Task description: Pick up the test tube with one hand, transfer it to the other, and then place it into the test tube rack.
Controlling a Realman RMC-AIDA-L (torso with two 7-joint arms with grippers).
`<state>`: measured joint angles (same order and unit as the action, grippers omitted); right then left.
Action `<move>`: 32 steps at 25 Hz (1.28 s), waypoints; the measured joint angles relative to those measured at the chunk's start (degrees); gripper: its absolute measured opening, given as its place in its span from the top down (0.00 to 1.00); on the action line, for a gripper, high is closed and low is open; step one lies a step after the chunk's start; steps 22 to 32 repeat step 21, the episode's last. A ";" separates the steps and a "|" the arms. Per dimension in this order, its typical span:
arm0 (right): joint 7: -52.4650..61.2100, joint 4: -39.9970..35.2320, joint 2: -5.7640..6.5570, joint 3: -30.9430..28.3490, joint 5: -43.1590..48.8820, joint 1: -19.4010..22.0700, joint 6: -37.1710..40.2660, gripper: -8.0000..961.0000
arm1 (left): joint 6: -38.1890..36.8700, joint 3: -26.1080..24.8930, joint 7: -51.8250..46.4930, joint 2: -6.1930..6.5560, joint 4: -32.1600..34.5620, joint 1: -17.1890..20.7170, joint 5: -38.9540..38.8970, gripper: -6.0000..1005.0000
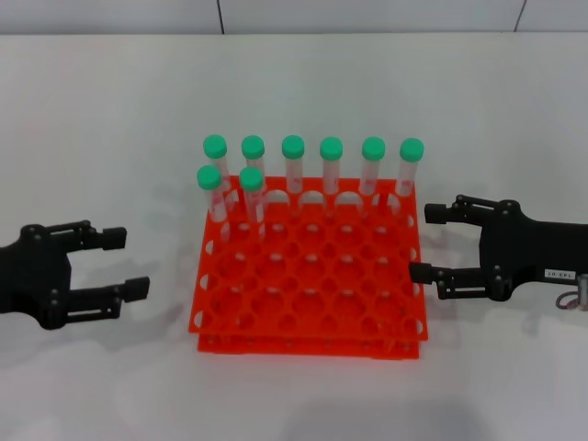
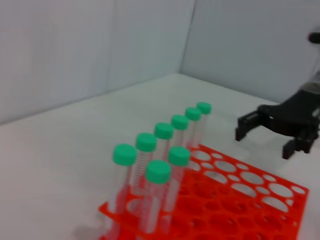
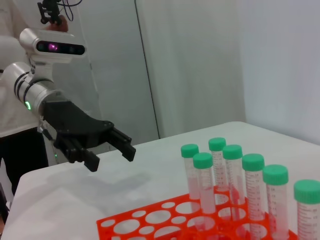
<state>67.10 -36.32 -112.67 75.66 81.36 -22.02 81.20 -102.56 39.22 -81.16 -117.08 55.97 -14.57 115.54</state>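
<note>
The test tube rack (image 1: 308, 276) sits mid-tabletop (image 1: 110, 129). Eight green-capped tubes stand upright in it: six along its 12 o'clock row, two more just in front of the left end, among them the test tube (image 1: 254, 200); nothing sets it apart. At 9 o'clock the left claw (image 1: 129, 264) gapes, empty. At 3 o'clock the labelled right claw (image 1: 425, 243) gapes, empty, its arm cut off by the frame edge.

White matte table (image 1: 294, 83), evenly lit, soft shadows. Pale panelled wall (image 1: 367, 14) behind, vertical seams visible. The walls meet at a corner (image 2: 187, 40) beyond the table's far edge.
</note>
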 joint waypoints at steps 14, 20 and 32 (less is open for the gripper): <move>0.10 0.19 -0.35 -0.23 1.55 0.22 -0.26 0.11 | -1.10 0.03 -0.65 -0.13 -0.65 -1.82 2.56 0.25; 0.11 0.45 -0.45 -0.25 1.56 0.38 -0.03 0.11 | -0.76 0.03 -0.67 -0.20 -0.63 -1.86 2.56 0.25; 0.08 0.54 -0.44 -0.25 1.56 0.40 -0.01 0.11 | -0.66 0.09 -0.66 -0.27 -0.63 -1.86 2.56 0.25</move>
